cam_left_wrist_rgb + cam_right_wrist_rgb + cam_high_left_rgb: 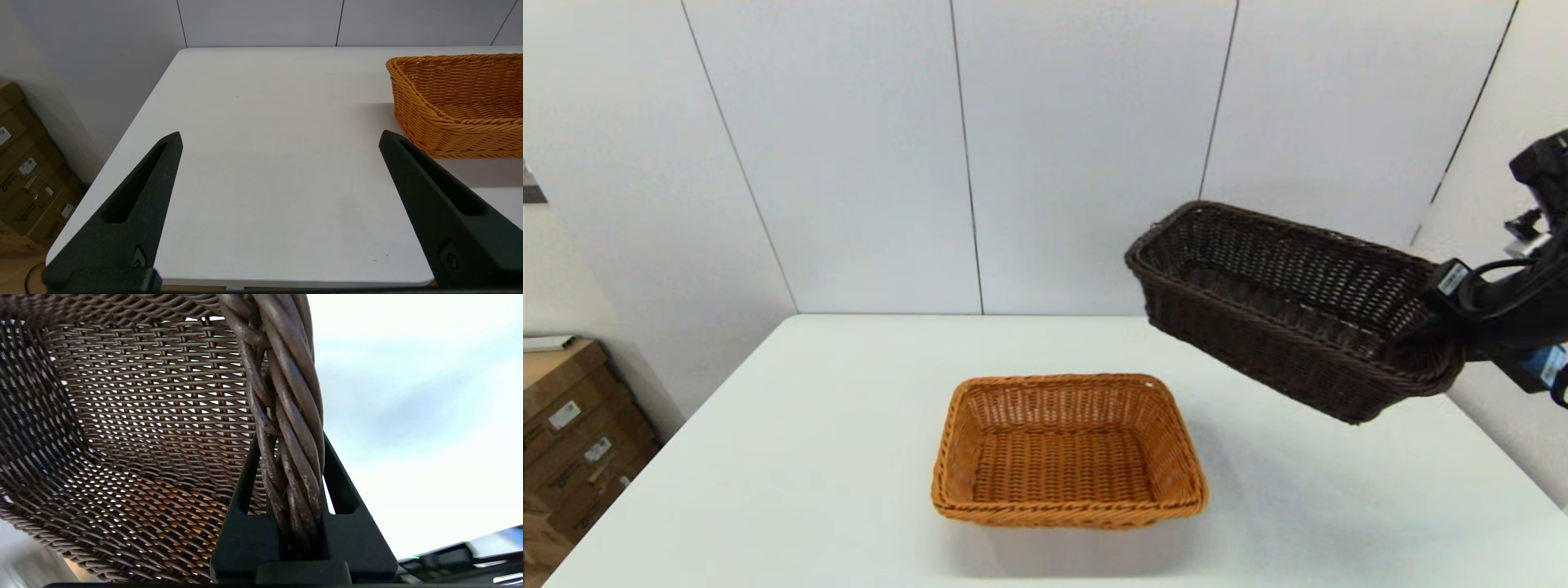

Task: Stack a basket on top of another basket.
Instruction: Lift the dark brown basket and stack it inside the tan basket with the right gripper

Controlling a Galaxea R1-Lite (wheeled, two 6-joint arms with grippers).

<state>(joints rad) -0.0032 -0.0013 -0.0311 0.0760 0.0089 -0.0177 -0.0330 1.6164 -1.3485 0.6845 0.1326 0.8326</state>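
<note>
The dark brown basket (1282, 306) hangs tilted in the air above the table's right side, its near right end lower. My right gripper (1425, 331) is shut on the braided rim (286, 428) at that end, one finger on each side of the rim. The orange basket (1068, 447) rests flat on the table (809, 457) in the middle, to the left of and below the dark one; its weave also shows orange through the dark basket's floor in the right wrist view. My left gripper (280, 139) is open over bare table, with the orange basket (457, 102) off to its side.
Cardboard boxes (572, 433) stand on the floor beyond the table's left edge. A white panelled wall (964, 163) runs behind the table's far edge.
</note>
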